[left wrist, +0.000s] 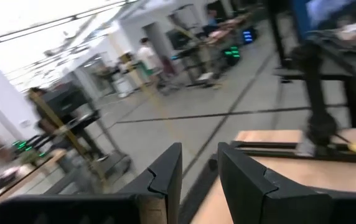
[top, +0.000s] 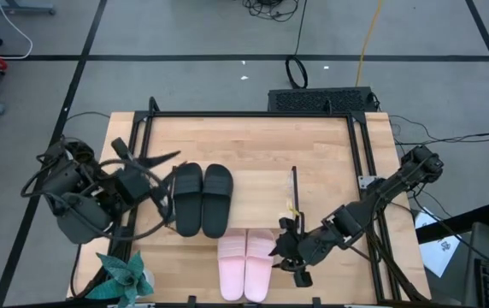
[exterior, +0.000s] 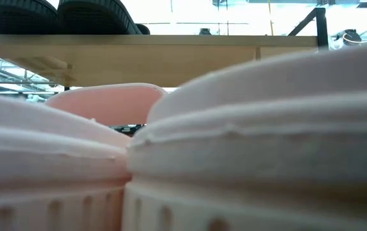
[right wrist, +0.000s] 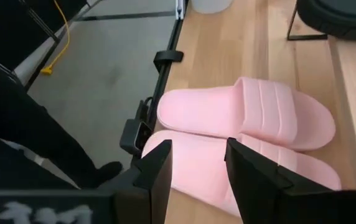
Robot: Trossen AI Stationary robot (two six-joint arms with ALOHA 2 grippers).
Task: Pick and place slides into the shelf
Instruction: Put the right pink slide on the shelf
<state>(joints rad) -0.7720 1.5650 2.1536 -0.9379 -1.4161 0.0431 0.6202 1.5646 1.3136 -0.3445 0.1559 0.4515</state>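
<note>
Right tool (right wrist: pixel 196 165) open, beside pink slides (right wrist: pixel 252 115)

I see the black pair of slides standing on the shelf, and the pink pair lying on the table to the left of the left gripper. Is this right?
Not quite. The pink pair lies beside the right gripper, not the left gripper, as the high view shows. The rest holds: the black pair is on the shelf, and the pink pair lies on the table.

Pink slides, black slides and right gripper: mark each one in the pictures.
pink slides (top: pixel 245 263), high view, on the straps where the pair meets.
black slides (top: pixel 202 195), high view, on the straps where the pair meets.
right gripper (right wrist: pixel 196 168), right wrist view, midway between its open fingertips.
</note>
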